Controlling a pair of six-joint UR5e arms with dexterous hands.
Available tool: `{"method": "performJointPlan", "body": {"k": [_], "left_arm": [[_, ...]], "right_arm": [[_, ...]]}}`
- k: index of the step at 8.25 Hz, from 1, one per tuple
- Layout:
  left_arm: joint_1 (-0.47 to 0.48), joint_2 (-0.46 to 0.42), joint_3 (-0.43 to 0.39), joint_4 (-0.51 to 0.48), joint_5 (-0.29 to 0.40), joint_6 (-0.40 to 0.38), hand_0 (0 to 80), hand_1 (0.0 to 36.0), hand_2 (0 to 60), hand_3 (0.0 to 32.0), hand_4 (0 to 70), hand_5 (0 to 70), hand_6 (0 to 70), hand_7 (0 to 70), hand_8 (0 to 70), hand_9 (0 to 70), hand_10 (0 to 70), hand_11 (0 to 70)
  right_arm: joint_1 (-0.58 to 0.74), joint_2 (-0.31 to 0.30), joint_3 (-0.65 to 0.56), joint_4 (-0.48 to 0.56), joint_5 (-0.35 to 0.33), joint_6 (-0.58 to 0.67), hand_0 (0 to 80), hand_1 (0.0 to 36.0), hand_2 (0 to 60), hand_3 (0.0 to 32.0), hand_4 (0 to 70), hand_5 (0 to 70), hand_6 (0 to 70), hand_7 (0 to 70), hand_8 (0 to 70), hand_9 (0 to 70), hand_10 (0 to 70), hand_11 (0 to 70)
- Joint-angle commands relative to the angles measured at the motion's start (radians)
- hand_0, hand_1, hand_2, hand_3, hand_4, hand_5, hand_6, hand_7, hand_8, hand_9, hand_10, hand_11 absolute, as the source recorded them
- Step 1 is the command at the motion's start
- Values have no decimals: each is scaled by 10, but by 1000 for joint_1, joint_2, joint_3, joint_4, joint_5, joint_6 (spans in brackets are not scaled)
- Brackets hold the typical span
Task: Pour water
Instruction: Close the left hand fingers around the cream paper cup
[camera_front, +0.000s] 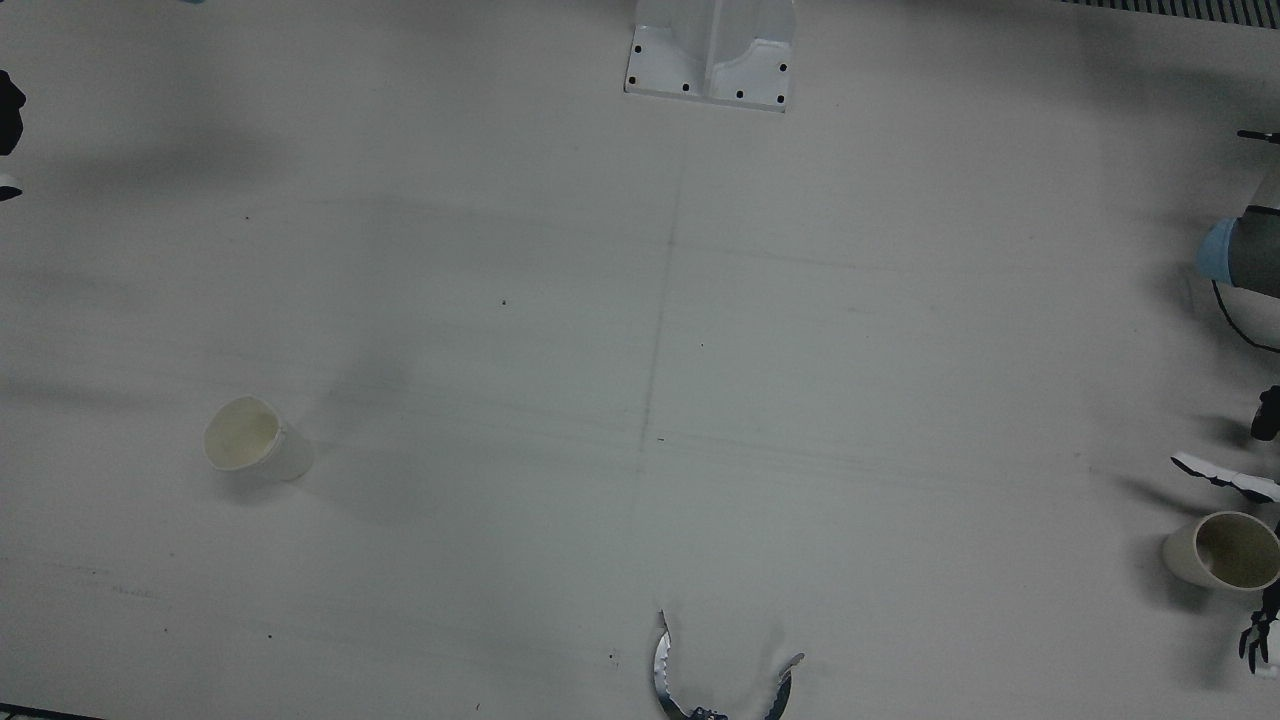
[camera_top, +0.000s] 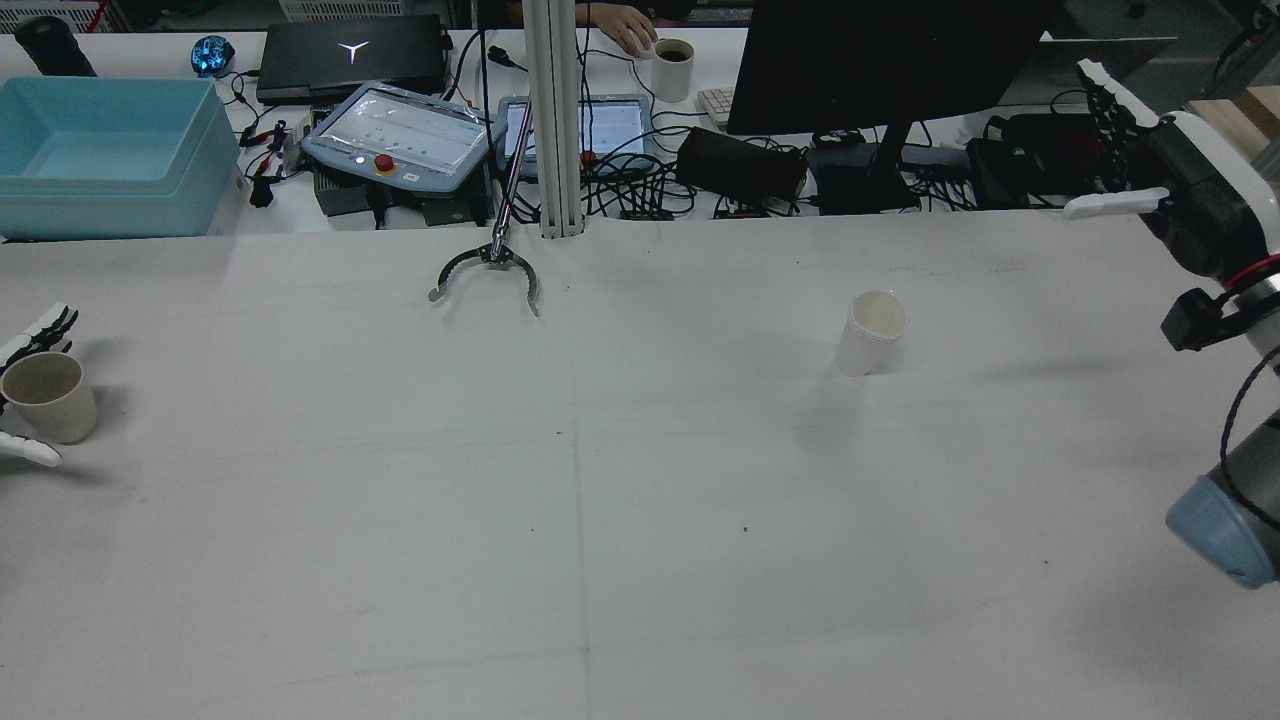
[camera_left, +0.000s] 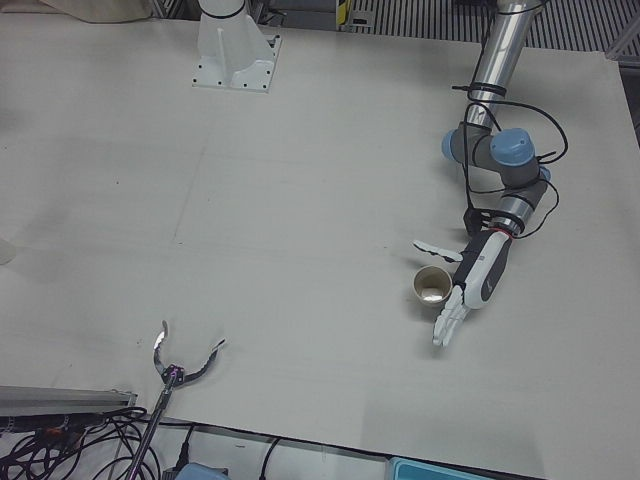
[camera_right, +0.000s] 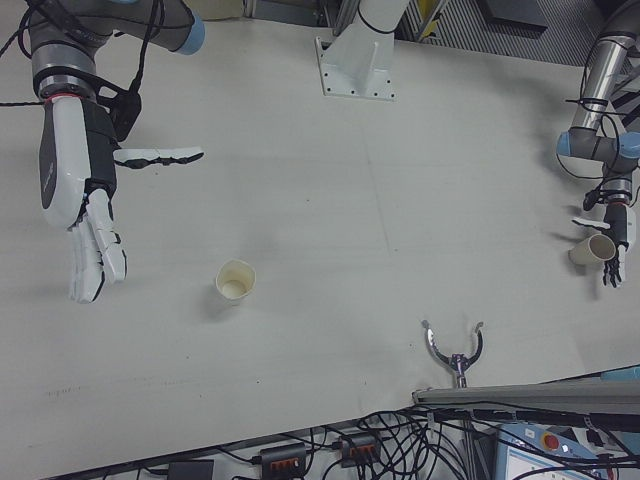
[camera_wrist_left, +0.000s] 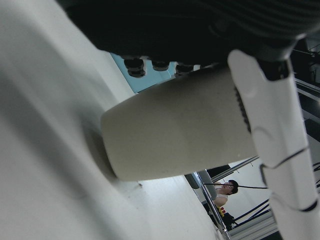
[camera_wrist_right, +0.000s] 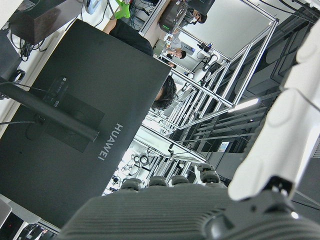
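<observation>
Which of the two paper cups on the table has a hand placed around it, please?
The beige cup at the table's left edge, flanked by the open fingers of the left hand. The white cup stands alone, clear of the raised right hand.

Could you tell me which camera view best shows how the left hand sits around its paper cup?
The left-front view: the left hand and its cup are whole, with fingers spread either side of the cup. The rear and front views cut them off at the frame edge, the right-front view shows them small, and the left hand view is too close.
</observation>
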Motion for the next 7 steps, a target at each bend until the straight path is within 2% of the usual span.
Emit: {"method": "performJointPlan", "body": {"k": [1,4,7], "left_arm": [[-4,3,25,-5,-1,-11,494,169,26,2,26,0,24,33,0,0,33,66],[-4,1,24,-1,-1,-11,496,170,18,2,24,0,20,28,0,0,31,63],[-1,-6,25,17,1,-9,504,184,42,16,37,1,28,37,0,0,43,82]], "right_arm": [[-7,1,1,2,1,1,463,107,0,0,20,59,7,0,0,0,0,0],[-10,4,1,2,-1,1,464,106,0,0,19,61,10,5,0,0,0,0],[-16,4,0,0,1,-1,463,105,0,0,17,59,10,2,0,0,0,0]]}}
